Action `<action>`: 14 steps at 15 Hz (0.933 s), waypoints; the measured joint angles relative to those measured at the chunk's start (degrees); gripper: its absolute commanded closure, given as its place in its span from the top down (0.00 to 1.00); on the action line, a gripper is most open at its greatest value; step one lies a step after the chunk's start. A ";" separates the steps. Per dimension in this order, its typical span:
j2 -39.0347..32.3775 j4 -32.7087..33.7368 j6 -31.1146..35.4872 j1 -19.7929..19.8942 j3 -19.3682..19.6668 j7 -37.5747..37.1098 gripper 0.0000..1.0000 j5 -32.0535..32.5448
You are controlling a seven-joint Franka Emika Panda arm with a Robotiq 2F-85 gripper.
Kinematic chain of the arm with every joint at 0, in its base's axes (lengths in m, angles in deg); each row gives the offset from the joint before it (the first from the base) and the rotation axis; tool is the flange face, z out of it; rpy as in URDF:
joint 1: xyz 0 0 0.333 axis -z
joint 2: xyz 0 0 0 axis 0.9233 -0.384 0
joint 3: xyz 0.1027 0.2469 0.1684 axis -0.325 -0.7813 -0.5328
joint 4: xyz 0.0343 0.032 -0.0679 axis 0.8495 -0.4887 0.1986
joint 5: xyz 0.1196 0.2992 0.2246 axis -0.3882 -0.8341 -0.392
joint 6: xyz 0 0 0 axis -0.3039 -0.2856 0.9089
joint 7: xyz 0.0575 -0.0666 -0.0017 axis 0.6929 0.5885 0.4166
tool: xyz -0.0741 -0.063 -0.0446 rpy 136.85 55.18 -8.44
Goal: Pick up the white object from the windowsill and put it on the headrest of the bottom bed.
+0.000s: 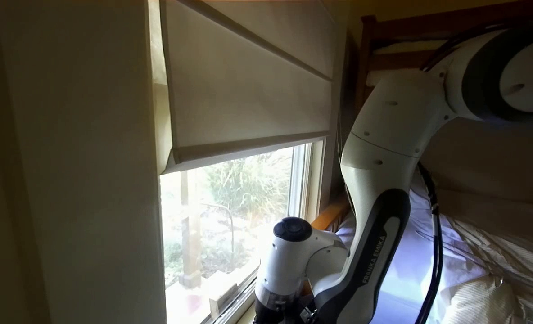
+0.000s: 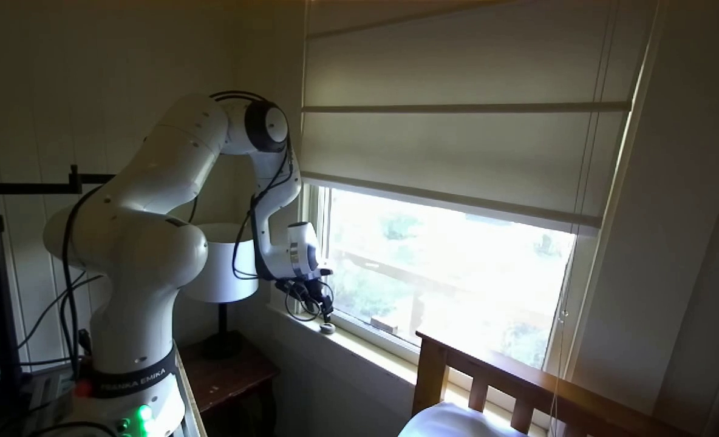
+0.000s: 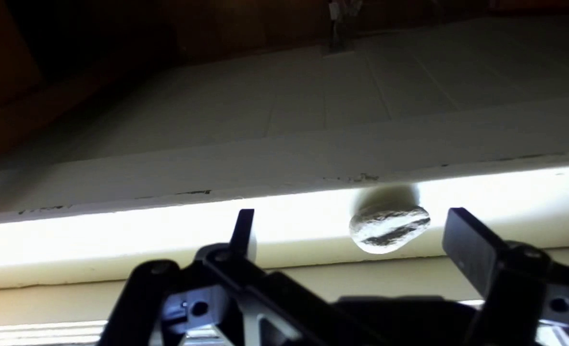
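White object (image 3: 389, 229) is lying on the windowsill (image 3: 121, 238), just below the fingers (image 3: 471, 252), showing between them in the wrist view. They are standing wide apart, gripping nothing.

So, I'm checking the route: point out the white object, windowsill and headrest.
White object (image 3: 389, 230): wrist view, face toward the camera.
Windowsill (image 2: 371, 353): in an exterior view, bare ledge.
Headrest (image 2: 520, 383): in an exterior view, top rail.

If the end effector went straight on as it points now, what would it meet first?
Probably the white object on the windowsill, between the open fingers in the wrist view; depth is unclear, so a finger could touch the windowsill first.
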 measured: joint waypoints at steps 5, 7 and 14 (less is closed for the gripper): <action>-1.29 -2.04 3.86 3.20 -1.39 5.47 1.00 -6.65; -1.56 -1.20 4.07 0.61 1.03 10.18 1.00 -9.31; -5.21 2.33 8.29 -9.87 8.44 20.67 1.00 -20.96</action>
